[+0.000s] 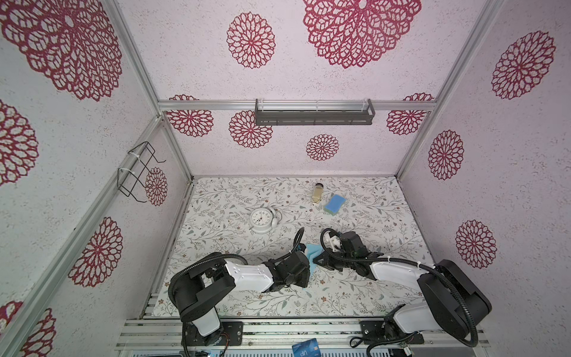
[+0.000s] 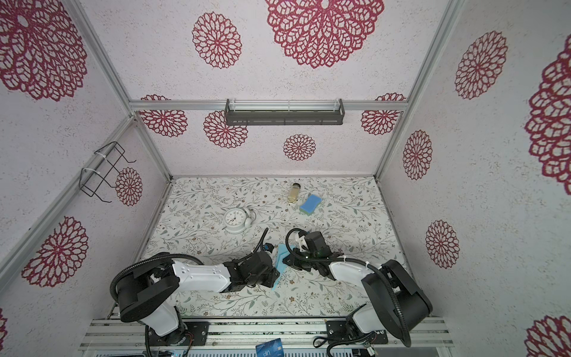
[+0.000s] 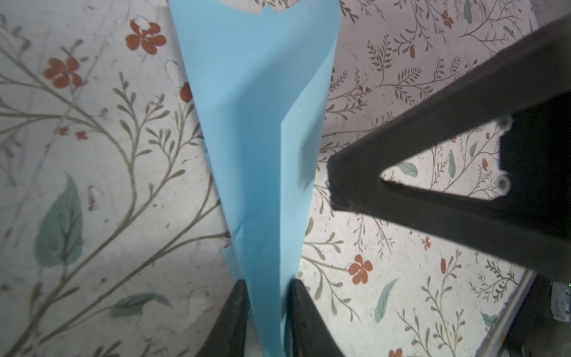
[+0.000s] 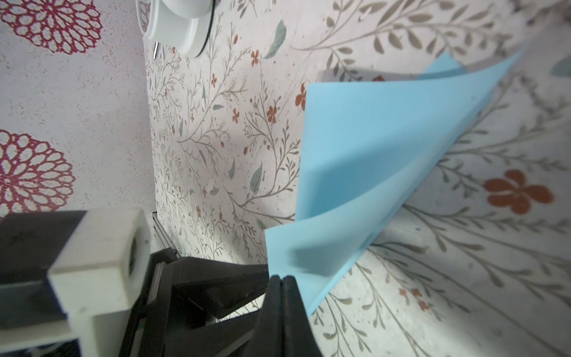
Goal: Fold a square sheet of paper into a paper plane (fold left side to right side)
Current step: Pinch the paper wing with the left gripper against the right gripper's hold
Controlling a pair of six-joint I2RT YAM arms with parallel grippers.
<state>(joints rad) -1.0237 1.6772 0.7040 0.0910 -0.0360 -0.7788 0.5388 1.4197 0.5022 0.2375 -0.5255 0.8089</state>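
Note:
The square sheet of paper [image 1: 310, 252] [image 2: 280, 254] is light blue and doubled over into a loose, standing wedge at mid-table between both arms. My left gripper [image 3: 267, 298] [image 1: 310, 272] has a finger on either side of the wedge's narrow end, and the paper [image 3: 256, 139] fills the gap between them. My right gripper [image 4: 282, 279] [image 2: 286, 261] is shut with nothing in it. Its tip is in the air beside the paper's [image 4: 370, 148] right edge, seen as a black triangle in the left wrist view. No paper plane shape shows.
A white clock [image 1: 261, 219] lies left of centre behind the arms. A blue sponge [image 1: 335, 204] and a small jar [image 1: 318, 193] sit at the back. A dark blue card [image 1: 306, 347] lies on the front rail. A wire rack [image 1: 139, 173] hangs on the left wall.

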